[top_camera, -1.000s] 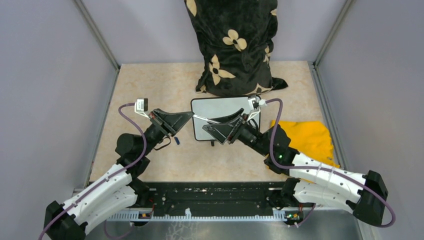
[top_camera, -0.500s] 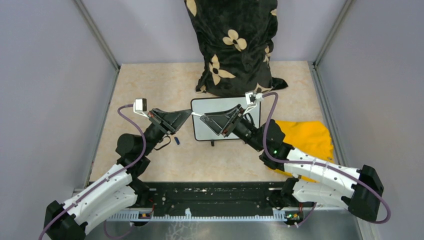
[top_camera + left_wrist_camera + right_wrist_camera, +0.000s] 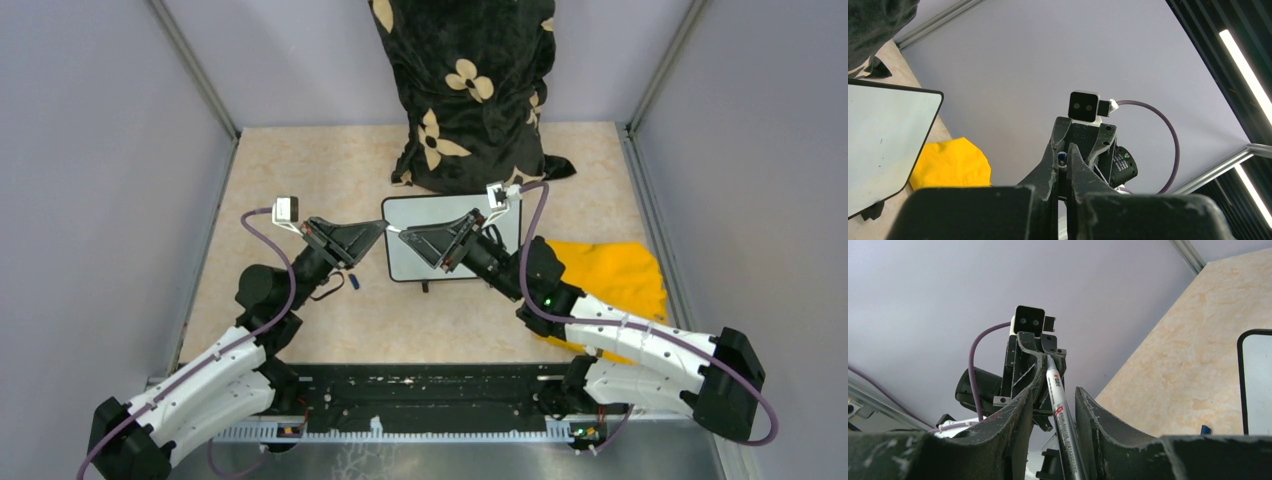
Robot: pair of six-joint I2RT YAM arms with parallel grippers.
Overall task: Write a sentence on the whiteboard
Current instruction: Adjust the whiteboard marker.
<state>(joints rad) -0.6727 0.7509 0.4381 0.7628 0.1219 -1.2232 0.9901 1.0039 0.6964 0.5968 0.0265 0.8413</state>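
Note:
The whiteboard (image 3: pixel 470 262) lies at mid-table with a thin black frame. Its right end also shows in the left wrist view (image 3: pixel 883 145), and no sentence shows on the bare white surface. My left gripper (image 3: pixel 377 230) hovers at the board's left edge, shut on the pale tapered end of a white marker (image 3: pixel 394 232). The pale tip (image 3: pixel 1062 159) sits pinched between its fingers (image 3: pixel 1062 150). My right gripper (image 3: pixel 406 236) faces it over the board. Its jaws (image 3: pixel 1054 390) stand narrowly open around the marker barrel (image 3: pixel 1060 410), with a gap on the left side.
A yellow cloth (image 3: pixel 610 275) lies right of the board, partly under the right arm. A black flowered cushion (image 3: pixel 465 90) leans at the back wall. A small blue cap (image 3: pixel 355 281) lies on the table left of the board. Grey walls close both sides.
My right gripper has moved slightly back, still at the marker held by the left one. Its jaws have narrowed around the barrel. The left arm has barely moved.

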